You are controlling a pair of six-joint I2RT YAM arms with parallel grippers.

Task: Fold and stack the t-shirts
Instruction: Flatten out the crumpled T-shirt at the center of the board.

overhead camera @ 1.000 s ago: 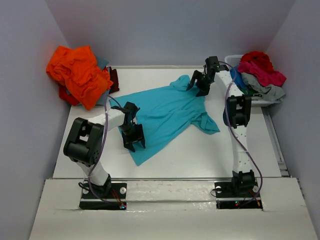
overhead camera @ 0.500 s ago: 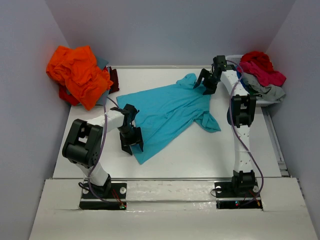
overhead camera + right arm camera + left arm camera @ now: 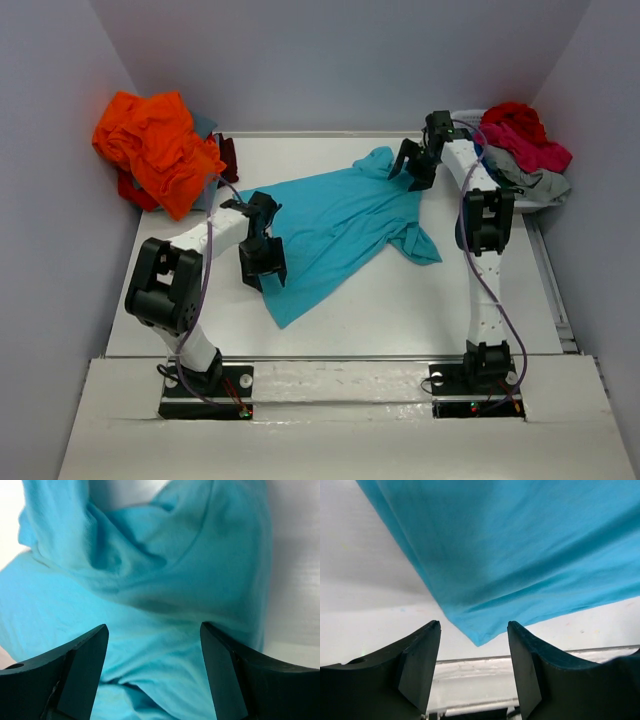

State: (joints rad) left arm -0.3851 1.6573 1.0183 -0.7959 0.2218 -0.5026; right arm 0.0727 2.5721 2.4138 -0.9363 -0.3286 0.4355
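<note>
White table (image 3: 480, 290) under turquoise t-shirt (image 3: 340, 225)

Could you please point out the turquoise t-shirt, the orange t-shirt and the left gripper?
turquoise t-shirt (image 3: 340, 220): top view, middle of its spread body.
orange t-shirt (image 3: 155, 145): top view, middle of the crumpled heap.
left gripper (image 3: 474, 626): left wrist view, midway between its fingertips.

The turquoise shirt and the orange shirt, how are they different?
The turquoise shirt lies spread out almost flat on the table; the orange shirt is scrunched in a heap. The turquoise shirt lies alone mid-table; the orange shirt is piled with other clothes in the far left corner. Neither is folded yet.
</note>
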